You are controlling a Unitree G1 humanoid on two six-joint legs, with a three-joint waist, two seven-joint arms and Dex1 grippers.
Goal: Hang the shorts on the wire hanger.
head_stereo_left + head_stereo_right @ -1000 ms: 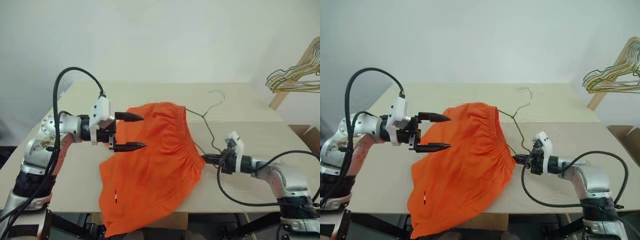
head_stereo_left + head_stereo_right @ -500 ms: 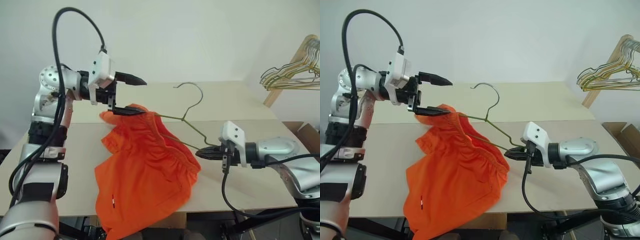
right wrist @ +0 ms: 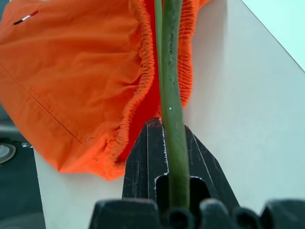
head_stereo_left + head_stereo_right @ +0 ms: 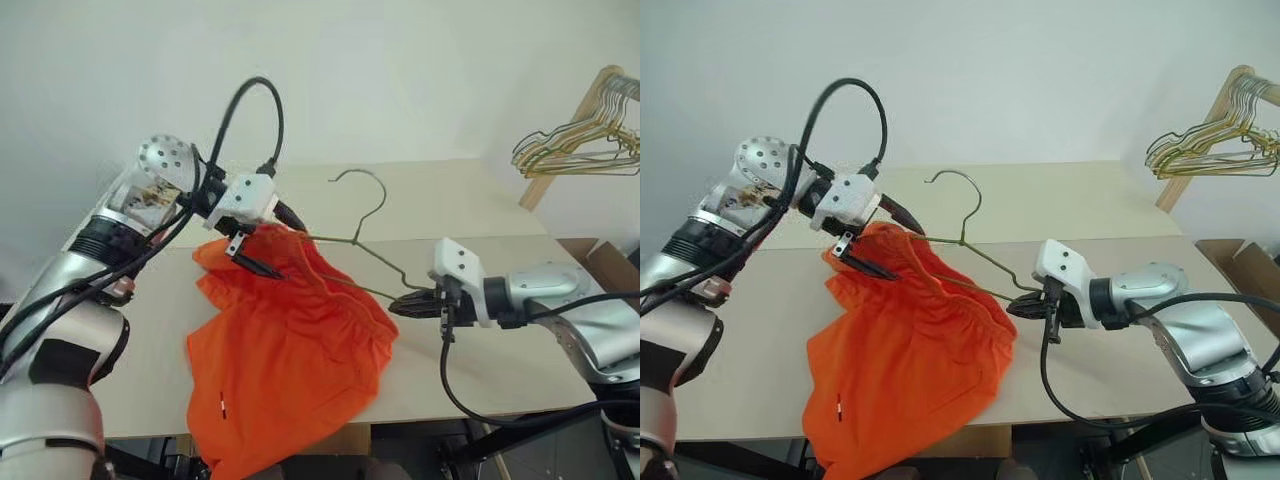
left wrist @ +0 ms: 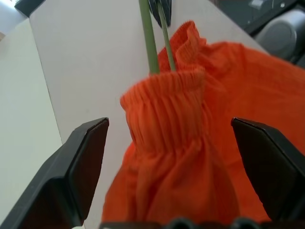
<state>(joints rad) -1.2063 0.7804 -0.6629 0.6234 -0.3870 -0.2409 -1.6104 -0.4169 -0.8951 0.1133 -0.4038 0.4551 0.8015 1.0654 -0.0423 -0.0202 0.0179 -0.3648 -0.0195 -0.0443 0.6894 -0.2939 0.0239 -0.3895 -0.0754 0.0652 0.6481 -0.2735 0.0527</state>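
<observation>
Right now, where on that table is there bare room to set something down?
Bare table lies behind the wire hanger hook toward the wall, and on the near right strip below the right gripper. The middle is crowded: the shorts, the hanger wire and the open left gripper share it.

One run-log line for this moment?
right tool: shut on wire hanger | left tool: open, straddling shorts waistband | shorts partly on hanger

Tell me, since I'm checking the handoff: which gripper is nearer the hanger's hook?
Left. The left gripper stands open around the shorts' waistband beside the wire hanger hook; the right gripper clamps the hanger's far corner.
</observation>
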